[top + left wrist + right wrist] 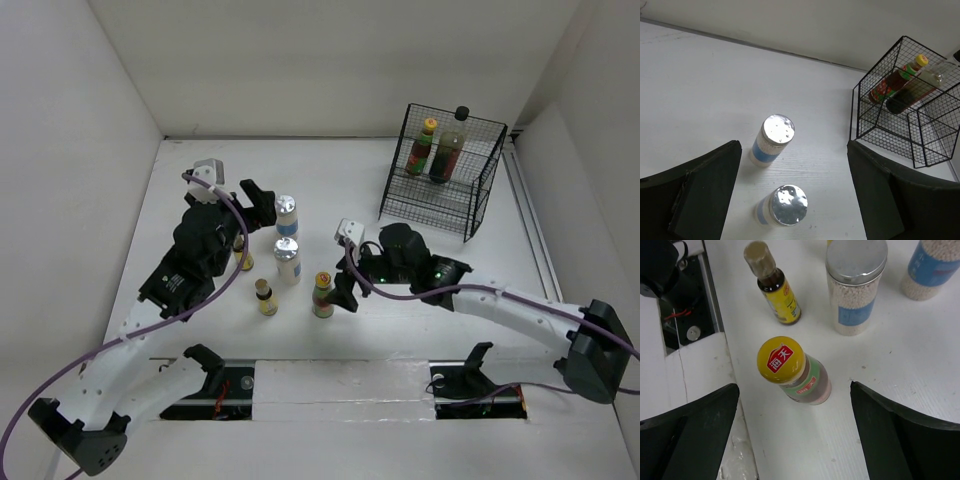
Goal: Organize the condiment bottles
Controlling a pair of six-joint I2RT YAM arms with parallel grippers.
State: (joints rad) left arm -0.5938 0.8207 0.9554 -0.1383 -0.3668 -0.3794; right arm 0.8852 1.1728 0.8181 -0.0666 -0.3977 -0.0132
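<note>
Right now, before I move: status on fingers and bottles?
Left fingers open, empty. Right fingers open, straddling brown yellow-capped bottle, no contact. Two bottles in wire basket, five on table. Nothing blocking.

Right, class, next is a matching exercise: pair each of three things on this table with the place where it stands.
Things
1. tall dark bottle
2. yellow-capped brown bottle standing on the table
3. silver-capped bottles

Places
a. in front of the open left gripper
b. inside the wire basket
c. in front of the open right gripper, not gripped

Pairs: 1-b, 2-c, 3-a
</note>
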